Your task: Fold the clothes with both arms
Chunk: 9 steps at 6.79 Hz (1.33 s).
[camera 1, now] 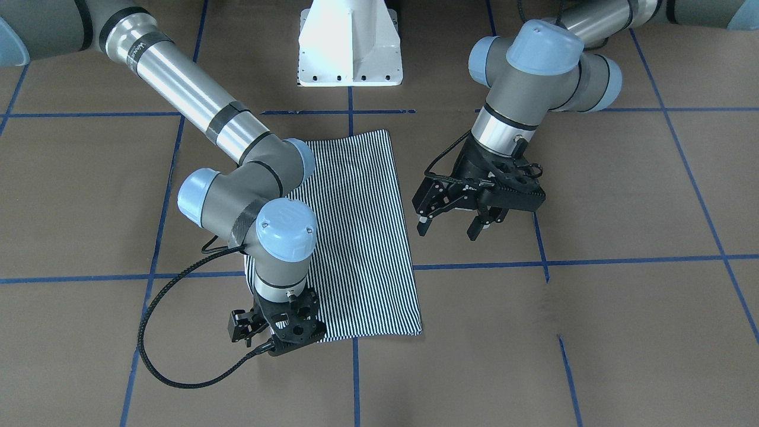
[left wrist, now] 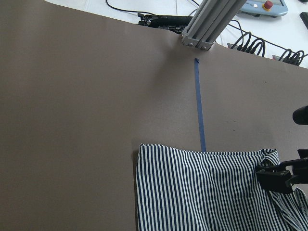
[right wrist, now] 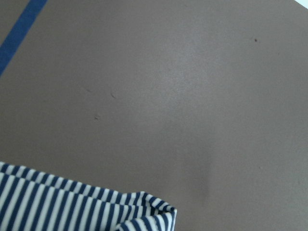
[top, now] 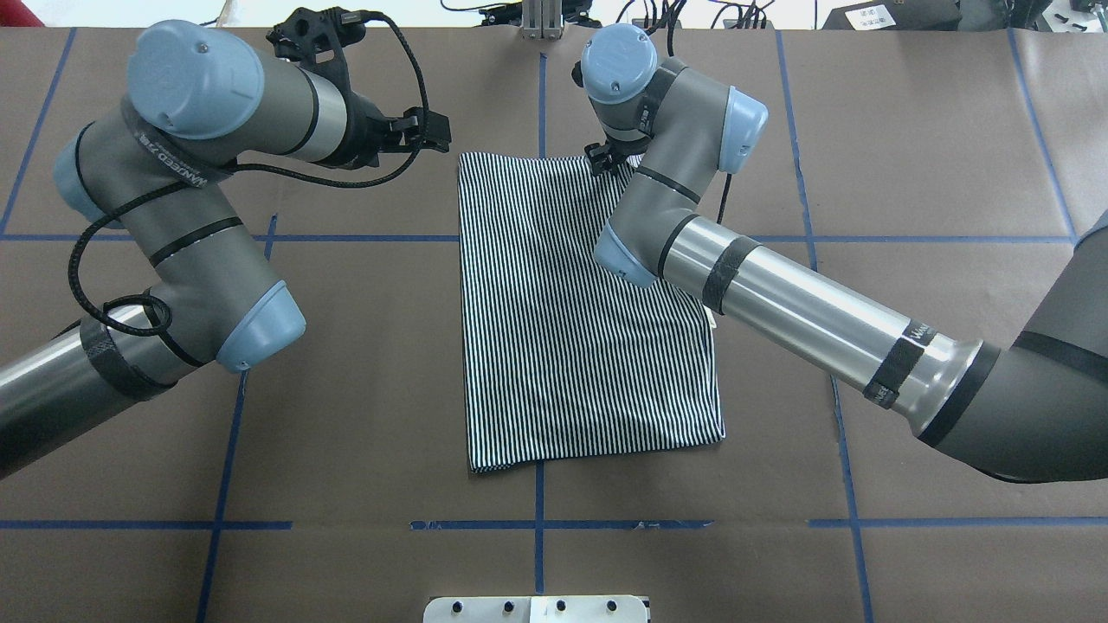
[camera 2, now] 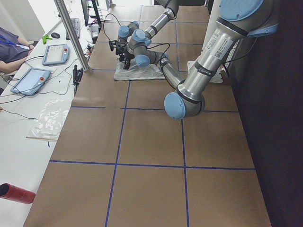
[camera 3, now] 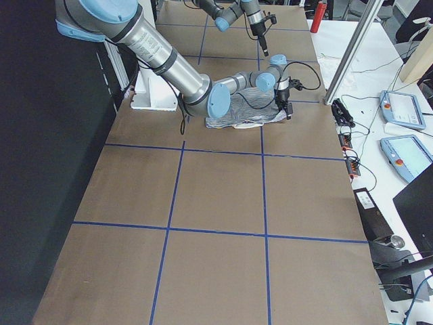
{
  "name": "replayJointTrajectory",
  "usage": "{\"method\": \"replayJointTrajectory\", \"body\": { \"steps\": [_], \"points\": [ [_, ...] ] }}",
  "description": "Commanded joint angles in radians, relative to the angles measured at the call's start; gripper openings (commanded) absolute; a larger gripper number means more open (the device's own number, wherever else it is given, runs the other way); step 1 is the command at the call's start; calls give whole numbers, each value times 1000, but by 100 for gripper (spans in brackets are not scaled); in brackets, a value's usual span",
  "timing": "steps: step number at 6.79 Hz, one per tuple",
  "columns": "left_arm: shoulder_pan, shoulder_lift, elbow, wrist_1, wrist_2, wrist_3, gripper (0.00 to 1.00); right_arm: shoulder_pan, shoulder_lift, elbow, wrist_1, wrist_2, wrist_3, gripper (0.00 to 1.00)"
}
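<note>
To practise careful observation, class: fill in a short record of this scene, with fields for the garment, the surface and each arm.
Garment: striped shirt, folded into a rectangle
Surface: brown table
Left arm: jaws open, above bare table beside the shirt, not touching it
Right arm: jaws down at the shirt's far corner on the robot's right; grip cannot be told

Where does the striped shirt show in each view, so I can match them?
Front-facing: striped shirt centre.
Overhead: centre.
Exterior left: upper middle, far.
Exterior right: upper middle, far.
Left wrist: bottom right.
Right wrist: bottom left corner.
Landmark: blue tape line that it lies across.
</note>
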State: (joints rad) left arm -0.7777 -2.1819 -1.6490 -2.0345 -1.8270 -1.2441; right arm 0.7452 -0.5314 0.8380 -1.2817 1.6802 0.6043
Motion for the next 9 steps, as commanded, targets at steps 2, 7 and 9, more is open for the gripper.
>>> {"method": "replayJointTrajectory", "body": {
  "steps": [2, 7, 9],
  "points": [
    [2, -1, 0, -1, 0, -3, 100, 45, -30, -2, 1, 3, -55, 100],
    [21, 1, -8, 5, -14, -67, 100, 124, -76, 112, -45, 167, -179, 100],
    [85, 46, -56, 25, -121, -304, 100, 123, -190, 435, -321, 277, -116, 100]
  ]
}}
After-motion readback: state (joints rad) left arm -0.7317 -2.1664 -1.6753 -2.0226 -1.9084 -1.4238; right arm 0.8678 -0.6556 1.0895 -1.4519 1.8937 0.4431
